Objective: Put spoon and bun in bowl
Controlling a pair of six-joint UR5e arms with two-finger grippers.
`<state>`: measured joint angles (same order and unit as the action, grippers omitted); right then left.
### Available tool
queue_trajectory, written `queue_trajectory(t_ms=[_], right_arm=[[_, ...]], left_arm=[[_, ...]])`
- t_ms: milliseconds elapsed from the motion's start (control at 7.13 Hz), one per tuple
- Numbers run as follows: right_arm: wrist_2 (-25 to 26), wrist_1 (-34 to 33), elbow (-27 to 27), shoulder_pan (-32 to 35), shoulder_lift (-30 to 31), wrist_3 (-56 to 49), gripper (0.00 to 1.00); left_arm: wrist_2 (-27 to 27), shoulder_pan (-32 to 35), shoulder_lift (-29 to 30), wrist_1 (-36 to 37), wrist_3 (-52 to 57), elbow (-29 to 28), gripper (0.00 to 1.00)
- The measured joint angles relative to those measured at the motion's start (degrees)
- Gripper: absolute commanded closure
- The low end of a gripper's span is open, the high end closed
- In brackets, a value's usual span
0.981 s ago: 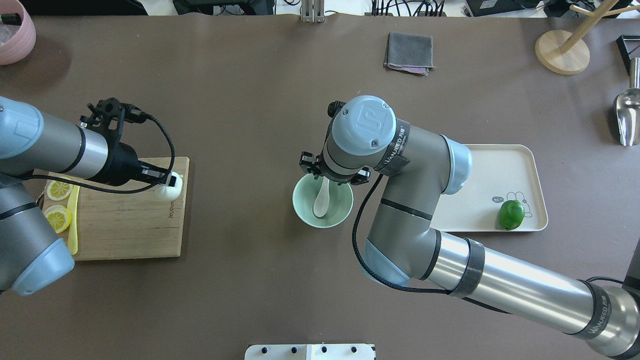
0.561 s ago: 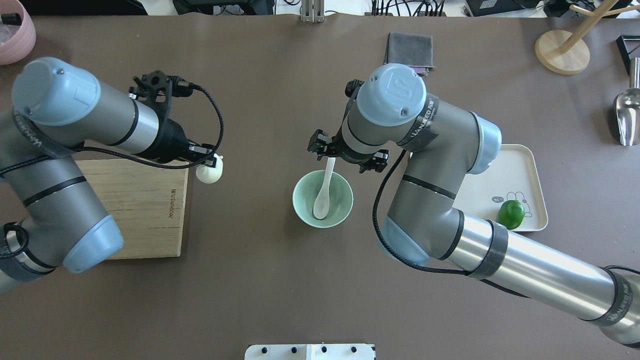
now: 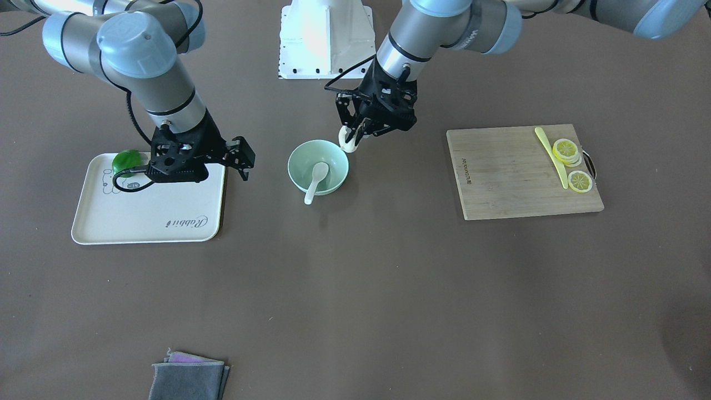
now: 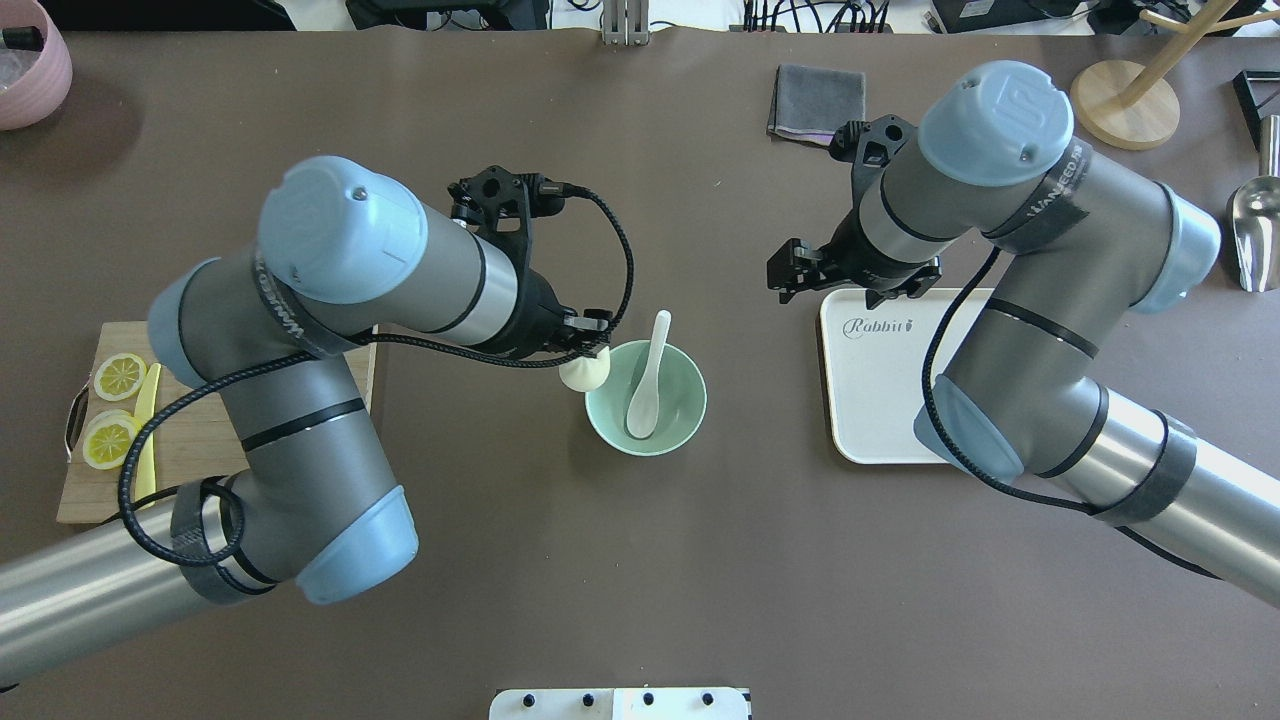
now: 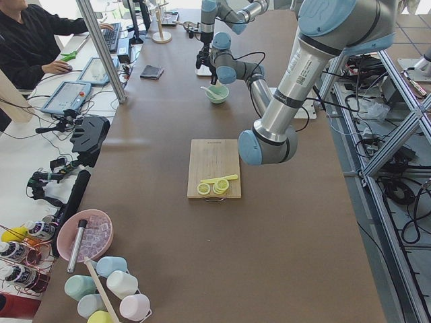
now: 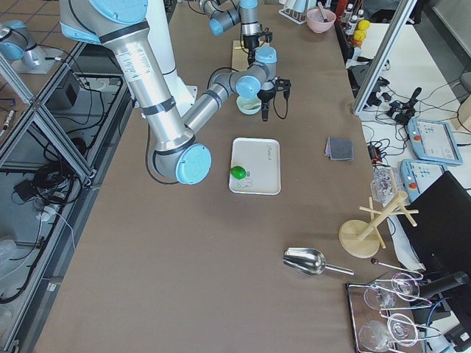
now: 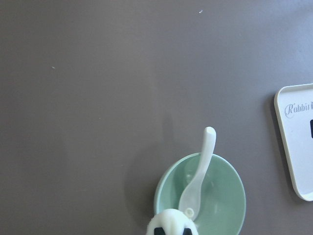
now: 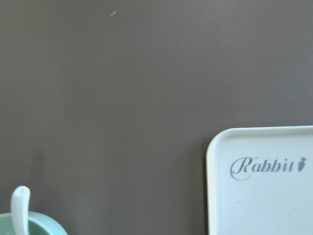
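Observation:
The pale green bowl (image 4: 692,402) (image 3: 297,166) stands mid-table. The white spoon (image 4: 645,385) (image 3: 314,180) lies in it, its handle sticking out over the far rim. My left gripper (image 4: 590,352) (image 3: 351,136) is shut on the white bun (image 4: 585,372) (image 3: 347,143) and holds it just above the bowl's left rim. In the left wrist view the bun (image 7: 171,223) sits at the bottom edge, over the bowl (image 7: 225,196) and spoon (image 7: 198,181). My right gripper (image 4: 848,285) (image 3: 203,161) is open and empty above the tray's far left corner, well right of the bowl.
A cream tray (image 4: 880,400) (image 8: 264,186) right of the bowl holds a green lime (image 3: 126,162). A wooden cutting board (image 3: 522,172) with lemon slices (image 3: 566,150) and a yellow knife (image 3: 550,155) lies to the left. A grey cloth (image 4: 818,105), wooden stand (image 4: 1125,100) and metal scoop (image 4: 1255,230) are at the far side.
My left arm carried the bun from the cutting board rightward to the bowl's rim. My right gripper drew away from the spoon, which stays in the bowl, and moved right toward the tray.

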<state>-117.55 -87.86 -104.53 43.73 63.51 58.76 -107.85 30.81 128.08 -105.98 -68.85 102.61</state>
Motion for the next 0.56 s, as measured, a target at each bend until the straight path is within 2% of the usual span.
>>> queue_trajectory(t_ms=[140,280,421,561], right_arm=[[-1.2,0.2,-0.3,1.2,1.7,-5.6,0.00],[-1.8,0.4,-0.6,1.9,2.4,-8.9,0.00],[-1.8,0.4,-0.8,2.5,2.9,-9.9,0.00],[-1.6,0.4,-0.9,2.9,3.4,-10.3,0.00]], left_arm=[[2.6,-1.3,1.3,-1.5,-1.0,-2.5,1.00],[4.2,-1.8,1.8,-5.4,-1.3,-6.2,0.74],[5.1,-2.0,2.1,-8.9,-1.5,-9.1,0.23],[5.7,-2.2,2.7,-10.4,-2.2,-10.6,0.03]])
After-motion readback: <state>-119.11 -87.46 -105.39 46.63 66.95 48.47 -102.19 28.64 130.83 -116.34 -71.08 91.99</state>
